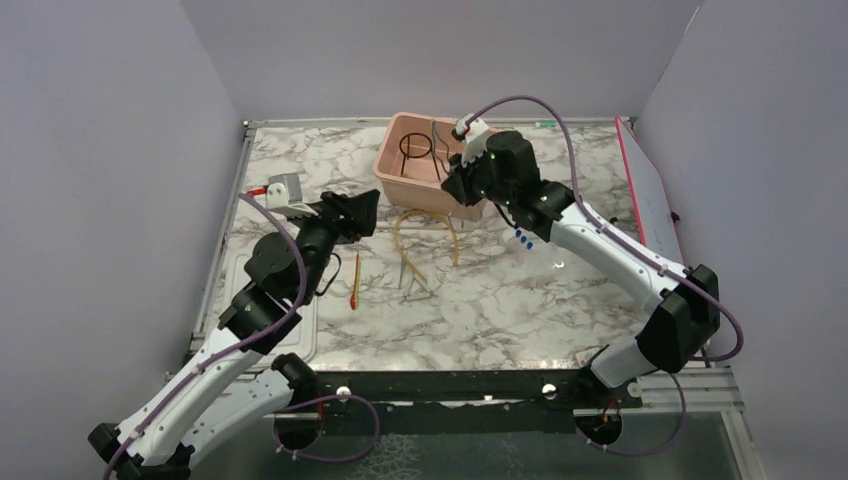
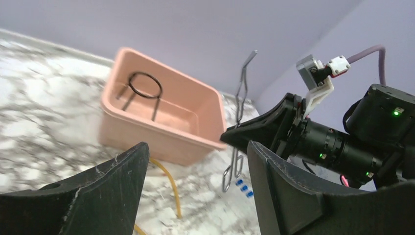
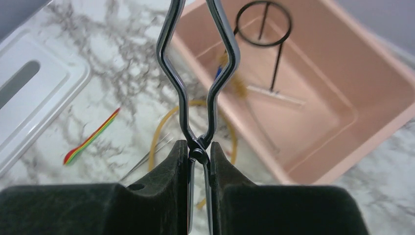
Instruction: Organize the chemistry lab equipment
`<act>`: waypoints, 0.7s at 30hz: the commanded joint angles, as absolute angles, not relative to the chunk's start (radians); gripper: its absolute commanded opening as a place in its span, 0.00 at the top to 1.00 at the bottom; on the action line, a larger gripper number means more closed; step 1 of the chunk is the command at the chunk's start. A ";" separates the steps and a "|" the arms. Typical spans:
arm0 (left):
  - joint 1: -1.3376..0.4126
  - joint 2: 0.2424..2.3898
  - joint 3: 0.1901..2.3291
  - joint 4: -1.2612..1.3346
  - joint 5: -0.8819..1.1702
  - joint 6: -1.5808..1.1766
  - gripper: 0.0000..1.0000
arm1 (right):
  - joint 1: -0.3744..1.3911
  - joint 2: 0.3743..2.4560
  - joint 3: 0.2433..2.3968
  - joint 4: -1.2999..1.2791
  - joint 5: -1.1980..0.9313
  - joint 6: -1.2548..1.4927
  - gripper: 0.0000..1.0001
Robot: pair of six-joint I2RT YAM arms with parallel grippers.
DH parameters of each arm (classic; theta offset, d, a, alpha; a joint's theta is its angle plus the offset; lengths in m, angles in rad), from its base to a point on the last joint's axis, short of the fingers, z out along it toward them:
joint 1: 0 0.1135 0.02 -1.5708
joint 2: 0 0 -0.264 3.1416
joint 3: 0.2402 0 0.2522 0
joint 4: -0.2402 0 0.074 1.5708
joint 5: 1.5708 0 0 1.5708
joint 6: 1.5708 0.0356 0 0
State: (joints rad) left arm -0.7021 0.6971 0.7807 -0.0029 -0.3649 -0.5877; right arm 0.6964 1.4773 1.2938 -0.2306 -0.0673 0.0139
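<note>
Right hand [image 3: 198, 152] clamps silver tongs [image 3: 211, 112]; left hand [image 2: 195, 147] gapes wide; pink tub [image 3: 333, 156] holds black ring stand [image 3: 277, 66].

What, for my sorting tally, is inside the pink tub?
The black wire ring stand stands in the pink tub, a thin pale rod on its floor. The tongs in front partly hide a blurred brownish item.

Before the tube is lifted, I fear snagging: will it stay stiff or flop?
Probably floppy: the tube lies in a loose arch, so its ends would likely droop. It looks thin, so likely light. Its bend lies close to the tub and might catch there.
</note>
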 commanded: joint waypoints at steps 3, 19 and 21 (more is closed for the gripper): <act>-0.699 0.613 0.842 -0.153 -0.611 -0.368 0.21 | 0.588 1.650 1.559 -0.209 -0.050 -0.159 0.99; -0.698 0.682 0.804 -0.110 -0.694 -0.267 0.17 | 0.510 2.010 1.797 -0.324 -0.255 -0.583 0.98; -0.698 0.685 0.797 -0.102 -0.695 -0.266 0.16 | 0.509 2.030 1.791 -0.330 -0.253 -0.600 0.97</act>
